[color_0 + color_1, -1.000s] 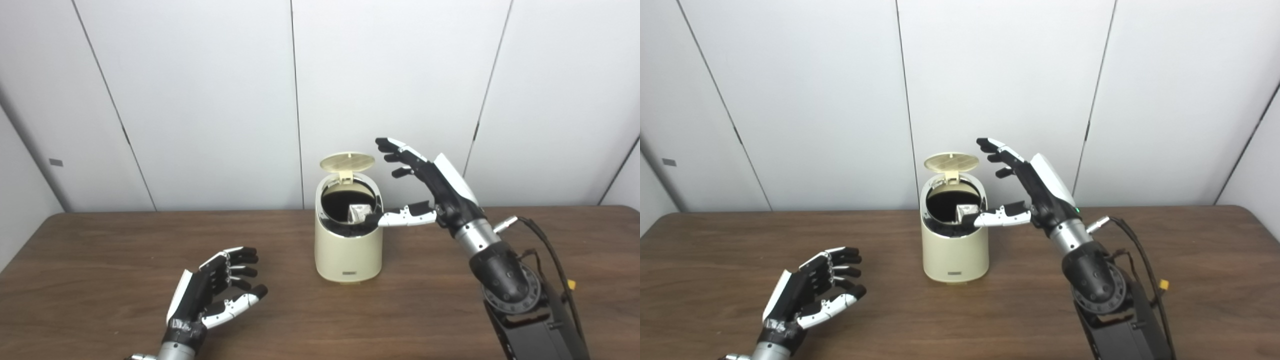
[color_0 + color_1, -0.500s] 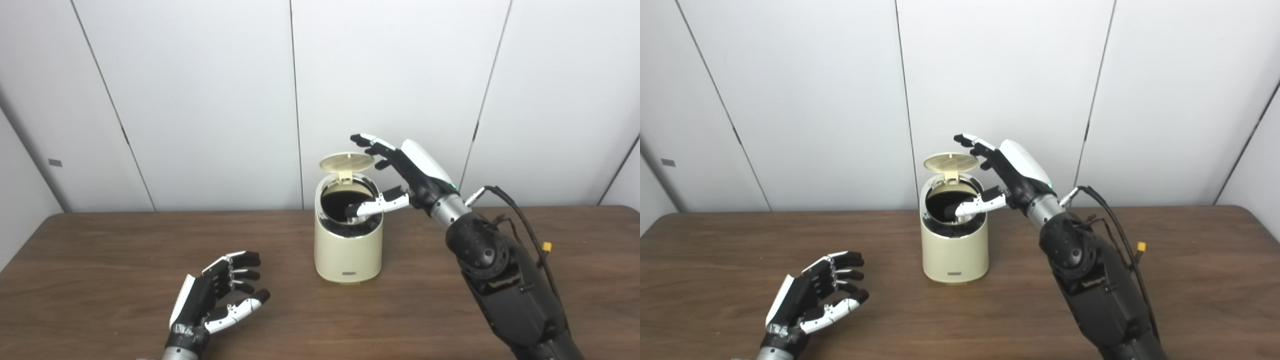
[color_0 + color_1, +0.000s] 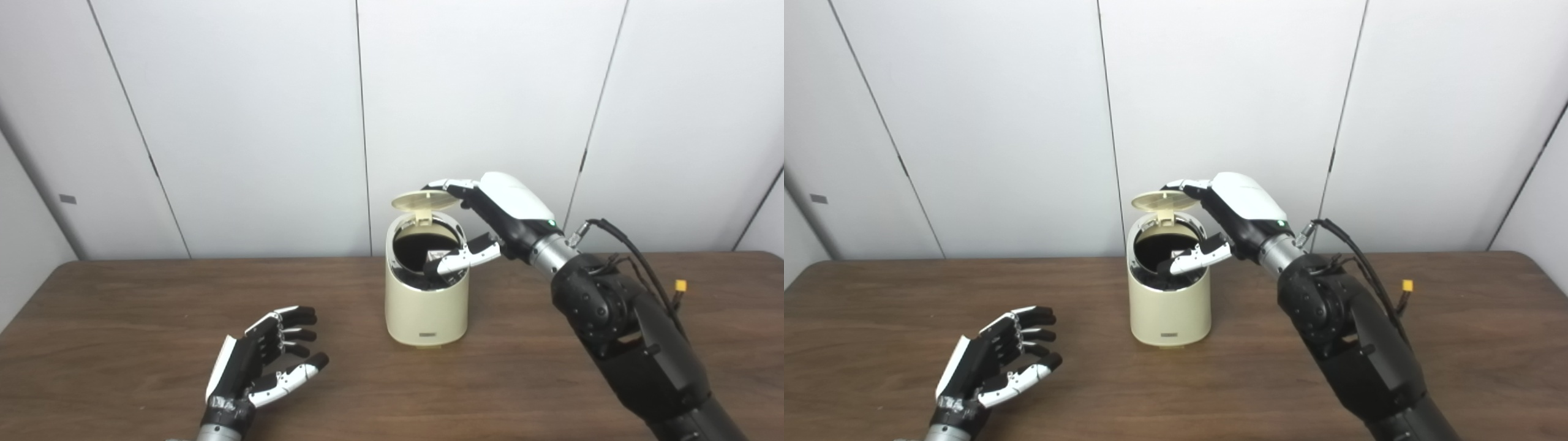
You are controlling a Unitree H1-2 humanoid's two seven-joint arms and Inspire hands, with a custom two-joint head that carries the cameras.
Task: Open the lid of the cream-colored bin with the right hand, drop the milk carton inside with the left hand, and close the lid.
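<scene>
The cream-colored bin [image 3: 425,306] stands at the table's middle with its round lid [image 3: 424,199] tipped up at the back. A corner of the milk carton [image 3: 436,253] shows inside the dark opening. My right hand [image 3: 490,214] is open above the bin's right side, its fingers [image 3: 446,184] lying on the lid's right top edge and its thumb over the rim. My left hand [image 3: 263,361] is open and empty, resting low over the table at the front left, well apart from the bin.
The brown wooden table [image 3: 122,306] reaches to white wall panels behind. My right arm [image 3: 618,331] crosses the table's right side, with a black cable and a yellow connector [image 3: 678,285] on it.
My right hand moved left and down from beside the bin until its fingers lie on the lid. The lid has tipped slightly forward. My left hand has barely moved.
</scene>
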